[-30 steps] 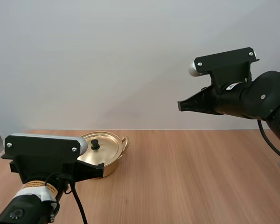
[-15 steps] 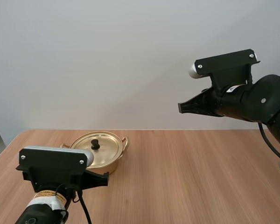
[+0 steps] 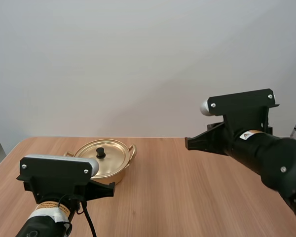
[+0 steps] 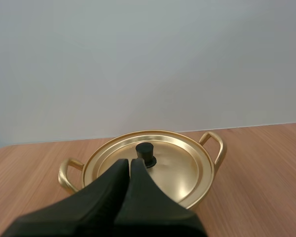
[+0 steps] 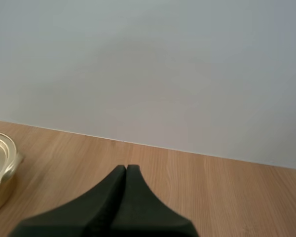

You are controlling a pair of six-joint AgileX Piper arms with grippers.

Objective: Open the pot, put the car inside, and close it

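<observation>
A wide wooden table (image 3: 197, 197) carries a gold pot (image 3: 122, 174) toward its far left side. The pot's lid (image 3: 111, 160) sits flat on top, closed again with the car already inside. My right gripper (image 5: 126, 170) hangs above the middle of the table, well apart from the pot, with its two black fingers pressed together on nothing. My left gripper (image 4: 129, 164) is low, just in front of the pot and aimed at it, its fingers likewise pressed together and empty. A small black knob (image 4: 145, 153) stands at the lid's centre, just past the left fingertips. The main risk, as I judge it, is that moving forward with the fingers closed would butt the knob or the lid's rim instead of staying clear. That could shove the pot across the smooth wood or knock the lid askew. The fingers need to spread before they reach the knob. An off-centre pinch on so small a knob could also let the lid slip.
</observation>
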